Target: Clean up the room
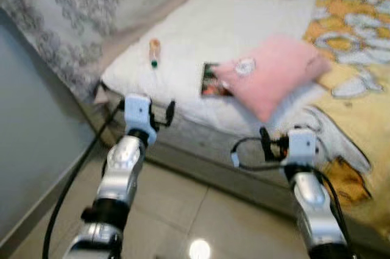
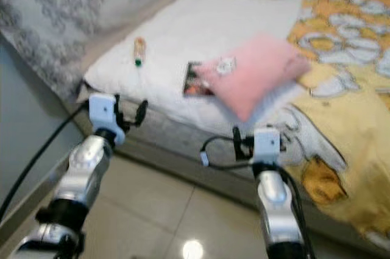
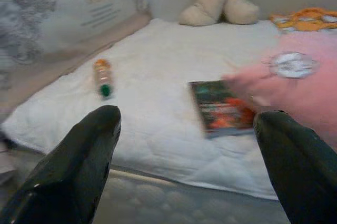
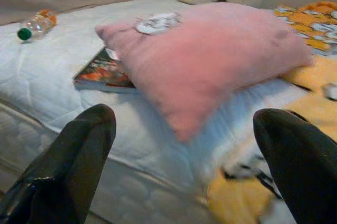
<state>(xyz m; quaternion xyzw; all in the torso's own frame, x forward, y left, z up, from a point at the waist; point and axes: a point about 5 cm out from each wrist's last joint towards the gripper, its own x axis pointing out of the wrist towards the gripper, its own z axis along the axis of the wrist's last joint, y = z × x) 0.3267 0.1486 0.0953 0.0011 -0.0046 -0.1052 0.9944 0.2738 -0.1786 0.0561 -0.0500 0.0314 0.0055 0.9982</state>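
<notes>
Bottle (image 1: 154,52) lies flat on white mattress (image 1: 195,33), long axis along the bed, green cap toward the foot edge; left gripper (image 3: 184,155) and right gripper (image 4: 184,155) both spread, empty, short of bed.

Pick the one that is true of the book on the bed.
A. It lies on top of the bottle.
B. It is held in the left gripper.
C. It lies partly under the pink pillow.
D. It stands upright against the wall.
C. The book lies flat on the white mattress with one end tucked under the pink pillow; the bottle lies apart from it, and the left gripper is open and empty.
</notes>
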